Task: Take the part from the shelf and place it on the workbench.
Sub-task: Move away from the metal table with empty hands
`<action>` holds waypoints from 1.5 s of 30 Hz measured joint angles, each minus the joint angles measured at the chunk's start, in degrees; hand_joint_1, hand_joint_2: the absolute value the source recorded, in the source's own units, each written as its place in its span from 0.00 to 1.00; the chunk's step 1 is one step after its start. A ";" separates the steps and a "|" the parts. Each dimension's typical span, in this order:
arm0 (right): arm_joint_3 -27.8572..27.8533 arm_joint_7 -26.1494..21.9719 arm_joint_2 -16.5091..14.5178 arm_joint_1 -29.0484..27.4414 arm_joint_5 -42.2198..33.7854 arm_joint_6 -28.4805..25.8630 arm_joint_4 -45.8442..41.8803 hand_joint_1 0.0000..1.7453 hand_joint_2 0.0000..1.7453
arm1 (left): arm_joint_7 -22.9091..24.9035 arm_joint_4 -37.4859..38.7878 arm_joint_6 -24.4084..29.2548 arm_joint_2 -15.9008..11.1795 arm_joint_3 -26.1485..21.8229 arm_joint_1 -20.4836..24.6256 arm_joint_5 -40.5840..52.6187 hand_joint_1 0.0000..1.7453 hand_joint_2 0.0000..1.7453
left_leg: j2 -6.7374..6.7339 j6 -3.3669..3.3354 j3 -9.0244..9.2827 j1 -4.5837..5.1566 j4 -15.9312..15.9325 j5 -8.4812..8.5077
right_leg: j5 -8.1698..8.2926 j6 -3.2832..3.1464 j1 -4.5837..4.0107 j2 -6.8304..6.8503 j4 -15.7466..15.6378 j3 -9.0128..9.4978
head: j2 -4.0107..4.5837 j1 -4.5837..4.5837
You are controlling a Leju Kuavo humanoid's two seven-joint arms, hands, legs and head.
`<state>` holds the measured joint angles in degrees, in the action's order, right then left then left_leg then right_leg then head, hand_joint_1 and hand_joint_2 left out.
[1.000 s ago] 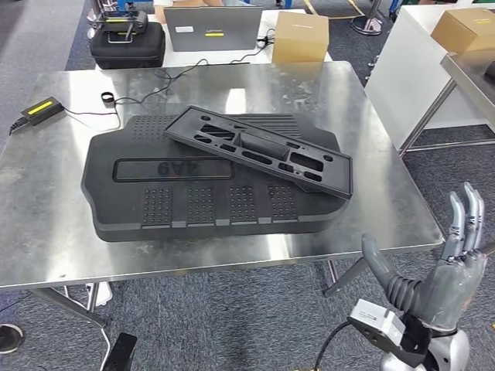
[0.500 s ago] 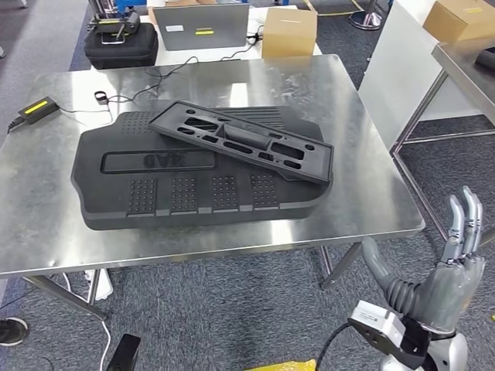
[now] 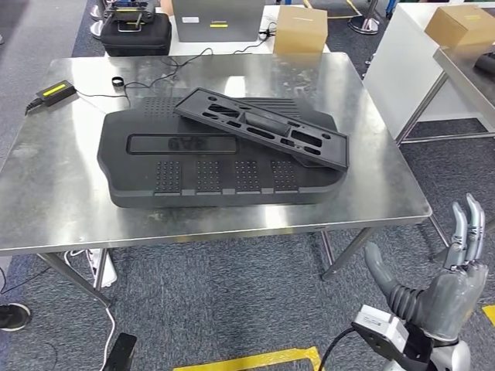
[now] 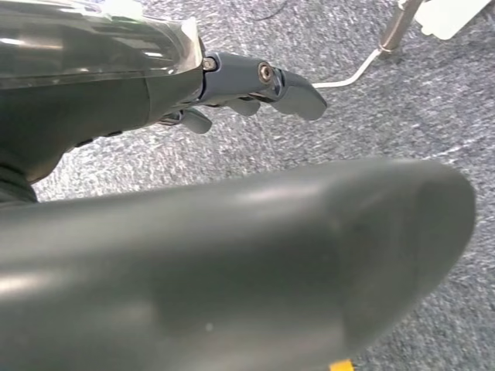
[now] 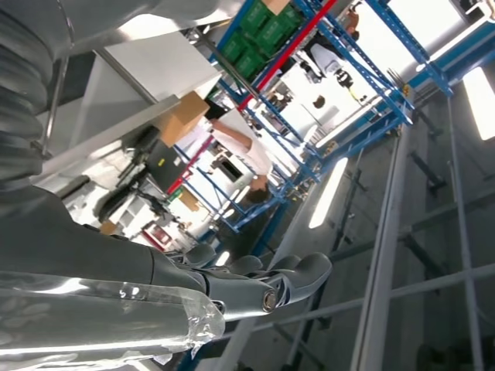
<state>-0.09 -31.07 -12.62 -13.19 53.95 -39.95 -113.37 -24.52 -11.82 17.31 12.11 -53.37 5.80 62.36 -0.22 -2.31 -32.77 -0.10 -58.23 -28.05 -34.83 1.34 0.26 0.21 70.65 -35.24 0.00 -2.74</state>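
From the head view we look down on a brushed steel desk (image 3: 52,193), rectangular with rounded corners, its sheen mottled. A large black panel (image 3: 192,166) lies flat across its middle, matt plastic with patches of small raised dots and a long sunken slot. The part (image 3: 263,137), a thinner black slotted frame with a raised rim, rests tilted on the panel's far right portion, its right end reaching toward the desk's right edge. Near the far left corner sits a small black box with a yellow label (image 3: 52,92), a thin cable (image 3: 169,73) trailing along the far edge. Beyond the desk stand a cardboard box (image 3: 300,29) and a black case (image 3: 135,33). Our right robot hand (image 3: 449,286) is raised low at the right, over grey carpet, fingers straight and together, holding nothing.

In the left wrist view, the left robot hand (image 4: 257,81) hangs over speckled grey carpet, dark fingers loosely extended, empty.

In the right wrist view, the right robot hand's fingers (image 5: 291,282) stretch out together against blue shelving (image 5: 362,69).
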 joint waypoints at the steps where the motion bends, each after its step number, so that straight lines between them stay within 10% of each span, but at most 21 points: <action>1: -0.01 0.00 -0.01 0.01 -0.01 0.00 -0.03 0.00 1.00 | 0.00 0.01 0.00 0.05 -0.02 0.01 0.00 0.00 0.00 | 0.01 -0.07 -0.28 0.16 0.00 0.33 | 1.56 -0.90 -0.43 -0.14 -4.38 2.97 | 0.01 0.03; 4: -0.01 -0.01 -0.05 0.02 0.01 0.00 -0.27 0.00 1.00 | -0.01 0.01 0.01 0.26 -0.06 0.09 -0.02 0.00 0.00 | 0.03 0.35 -0.97 0.31 0.03 1.35 | 3.35 -3.10 -1.61 -0.31 -14.53 8.86 | 0.01 0.11; 7: -0.02 -0.02 -0.14 -0.08 0.09 0.00 -0.41 0.00 1.00 | -0.01 0.00 0.00 0.36 -0.09 0.01 -0.03 0.00 0.00 | 0.04 1.24 -1.60 0.13 0.16 2.00 | 4.71 -3.39 -1.74 -0.09 -16.40 8.68 | 0.01 0.05; 13: -0.27 -0.39 -0.66 -0.73 0.21 0.00 -0.50 0.00 1.00 | -0.04 0.00 0.04 0.33 -0.20 -0.17 -0.13 0.00 0.00 | 0.20 3.12 -5.80 -0.79 -14.81 -8.03 | 7.98 -3.23 -0.77 0.62 -16.52 4.86 | 0.01 0.32; 17: -0.51 -0.69 -0.79 -1.10 0.14 0.00 -0.52 0.00 1.00 | -0.15 0.00 0.05 0.23 -0.22 -0.11 -0.15 0.00 0.00 | 0.21 4.87 1.80 -1.91 -6.08 -3.60 | 8.59 -2.00 0.07 0.61 -13.26 0.89 | 0.01 0.42; 19: -0.64 -0.69 -0.91 -1.22 0.04 -0.01 -0.58 0.00 1.00 | -0.22 0.00 0.06 0.25 -0.22 0.03 -0.16 0.00 0.00 | 0.29 4.67 4.61 -1.99 -1.22 -4.20 | 8.85 -1.22 0.07 0.49 -11.57 -0.67 | 0.00 0.49; 22: -0.77 -0.62 -0.97 -1.50 -0.11 -0.02 -0.65 0.00 1.00 | -0.25 0.01 0.09 0.26 -0.23 -0.06 -0.29 0.00 0.00 | 0.19 2.77 3.82 -1.71 -0.87 -4.01 | 9.29 -0.13 0.22 0.41 -11.01 -1.48 | 0.01 0.47; 28: -0.81 1.28 -0.80 -1.85 -1.52 -0.02 -0.55 0.00 1.00 | -0.24 0.00 0.17 0.26 -0.28 -0.07 -0.45 0.00 0.00 | -0.21 0.69 -0.31 -1.22 -0.96 -0.55 | -2.09 1.00 0.52 0.37 3.54 -4.35 | 0.02 0.24; 30: -0.82 1.39 -0.64 -1.87 -1.79 -0.01 -0.48 0.00 1.00 | -0.27 0.00 0.18 0.26 -0.32 -0.07 -0.48 0.00 0.00 | -0.23 0.62 -1.62 -0.82 -0.98 0.53 | -0.12 0.48 0.40 0.32 2.43 -1.49 | 0.01 0.25; 33: -0.81 1.39 -0.53 -1.76 -1.94 -0.01 -0.54 0.00 1.00 | -0.31 0.00 0.20 0.36 -0.37 -0.05 -0.49 0.00 0.00 | -0.12 0.80 -2.84 -0.41 -0.95 1.99 | 2.44 -1.48 -0.50 -0.08 -10.55 7.93 | 0.01 0.28; 35: -0.80 1.39 -0.51 -1.73 -1.96 -0.02 -0.61 0.00 1.00 | -0.34 0.00 0.20 0.43 -0.42 -0.04 -0.49 0.00 0.00 | -0.11 1.38 -3.20 -0.54 -0.73 2.99 | 2.01 -2.10 -1.11 -0.27 -15.65 10.92 | 0.01 0.29; 38: -0.81 1.39 -0.49 -1.76 -1.96 -0.01 -0.61 0.00 1.00 | -0.36 0.01 0.20 0.44 -0.60 -0.22 -0.48 0.00 0.00 | -0.10 2.34 -3.92 -0.78 -0.76 2.88 | 3.87 -2.57 -1.08 0.00 -17.08 10.10 | 0.01 0.26; 42: -0.83 1.52 -0.44 -1.87 -2.24 0.02 -0.46 0.00 1.00 | -0.31 0.00 0.20 0.38 -0.81 -0.32 -0.49 0.00 0.00 | 0.00 3.02 -6.52 -0.78 -11.50 -6.73 | 6.62 -3.16 -0.79 0.40 -16.91 6.57 | 0.02 0.61; 45: -0.85 1.54 -0.40 -1.89 -2.46 0.02 -0.40 0.00 1.00 | -0.29 0.00 0.20 0.31 -0.98 -0.32 -0.48 0.00 0.00 | -0.01 3.45 -4.90 -0.91 -15.66 -5.29 | 7.94 -2.84 -0.74 0.57 -15.13 3.01 | 0.02 0.63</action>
<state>-0.94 -29.53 -13.02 -15.09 51.49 -39.94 -113.78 -24.82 -11.82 17.51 12.41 -54.35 5.48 61.88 -0.24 1.14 -37.67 -1.01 -73.89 -33.34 -26.89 -1.51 -0.48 0.77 55.53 -32.23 0.02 -2.11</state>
